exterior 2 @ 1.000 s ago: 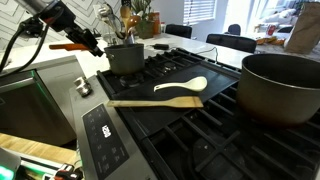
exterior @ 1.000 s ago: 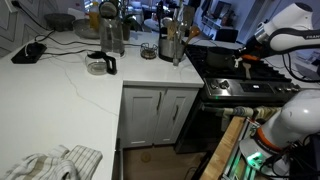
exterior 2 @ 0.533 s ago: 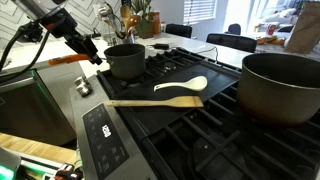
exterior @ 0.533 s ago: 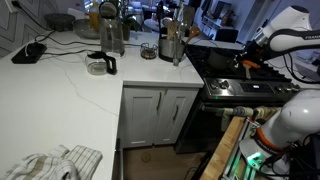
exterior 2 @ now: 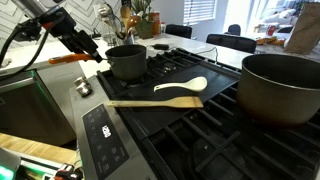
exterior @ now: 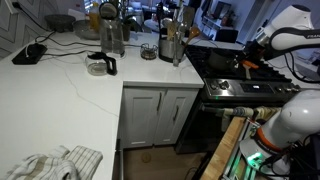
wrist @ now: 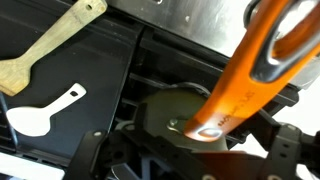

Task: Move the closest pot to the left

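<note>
A small dark pot with a long orange handle stands on a front burner of the black stove. My gripper hovers just above the handle near where it meets the pot, jaws apart, holding nothing. In the wrist view the orange handle runs diagonally over the pot, with my gripper spread wide to either side and not touching it. A larger dark pot stands on a back burner. From across the kitchen my gripper shows over the stove.
A wooden spatula and a white spoon lie on the stove's middle; the spatula and spoon also show in the wrist view. A white counter holds jars, a kettle and a cloth. The stove's control panel lines its front edge.
The jaws have opened and let go of the orange handle, which dropped from its raised position to lie lower. The pot has settled on its burner.
</note>
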Tool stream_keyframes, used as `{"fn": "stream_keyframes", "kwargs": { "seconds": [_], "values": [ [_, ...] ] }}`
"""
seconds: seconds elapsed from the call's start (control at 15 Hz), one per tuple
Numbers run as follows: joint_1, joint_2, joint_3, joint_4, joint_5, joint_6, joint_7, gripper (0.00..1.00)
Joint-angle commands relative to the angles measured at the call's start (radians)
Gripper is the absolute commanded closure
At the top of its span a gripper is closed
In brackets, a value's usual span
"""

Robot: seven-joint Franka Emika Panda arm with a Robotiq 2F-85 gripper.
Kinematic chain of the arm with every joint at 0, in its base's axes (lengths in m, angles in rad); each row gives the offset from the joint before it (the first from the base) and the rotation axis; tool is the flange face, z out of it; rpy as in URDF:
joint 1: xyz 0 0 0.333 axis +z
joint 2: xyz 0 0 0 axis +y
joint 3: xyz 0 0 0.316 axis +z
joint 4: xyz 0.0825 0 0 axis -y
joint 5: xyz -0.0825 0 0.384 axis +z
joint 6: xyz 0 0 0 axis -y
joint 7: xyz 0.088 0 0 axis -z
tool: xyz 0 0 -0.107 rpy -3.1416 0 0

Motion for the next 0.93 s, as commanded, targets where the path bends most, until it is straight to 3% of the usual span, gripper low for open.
{"fn": "stream_keyframes", "kwargs": {
  "seconds": [0.0,0.2,0.27,0.47,0.8,0.87],
  "values": [
    [0.044,-0.153,0.000,0.005,0.063,-0.161,-0.095,0.00],
    [0.065,-0.302,0.050,0.024,0.091,-0.256,-0.131,0.00],
    [0.011,-0.355,0.112,-0.007,0.152,-0.243,-0.183,0.01],
    [0.015,-0.486,0.192,0.011,0.230,-0.325,-0.159,0.00],
    [0.011,-0.583,0.268,0.085,0.302,-0.582,-0.074,0.00],
    [0.031,-0.559,0.255,0.068,0.260,-0.518,-0.095,0.00]
  ]
}}
